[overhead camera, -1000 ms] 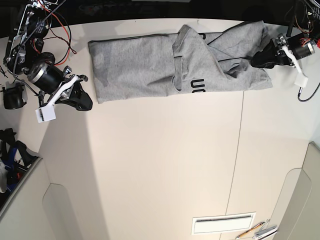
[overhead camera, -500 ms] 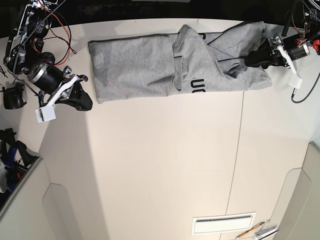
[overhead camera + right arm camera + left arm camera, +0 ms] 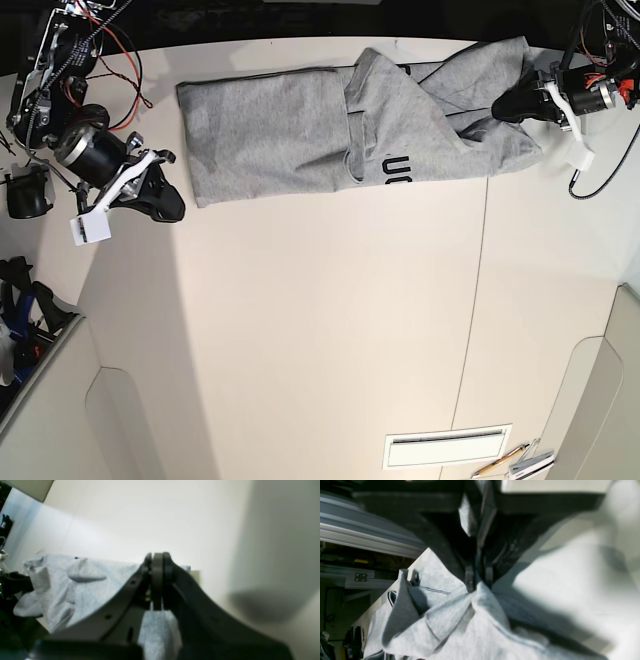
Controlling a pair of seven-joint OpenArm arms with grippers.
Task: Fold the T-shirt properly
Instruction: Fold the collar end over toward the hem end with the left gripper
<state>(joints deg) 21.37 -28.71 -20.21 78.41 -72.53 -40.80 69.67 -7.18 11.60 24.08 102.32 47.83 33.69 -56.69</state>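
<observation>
Barely begun — T-shirt (image 3: 330, 130) bunched along the tabletop's (image 3: 330, 330) far edge, left fingers (image 3: 477, 580) pinched on a fold, right fingers (image 3: 157, 562) closed, empty, beside it — smoothing and folding left.

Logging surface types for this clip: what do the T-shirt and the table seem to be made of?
T-shirt: soft knit fabric, probably cotton jersey, heather grey and matte. It drapes and creases into loose folds, and the left wrist view shows a fine flecked weave where the left end effector pinches it.
Table: smooth, hard cream panels, likely laminate, with a slight sheen and thin seams between them.
</observation>
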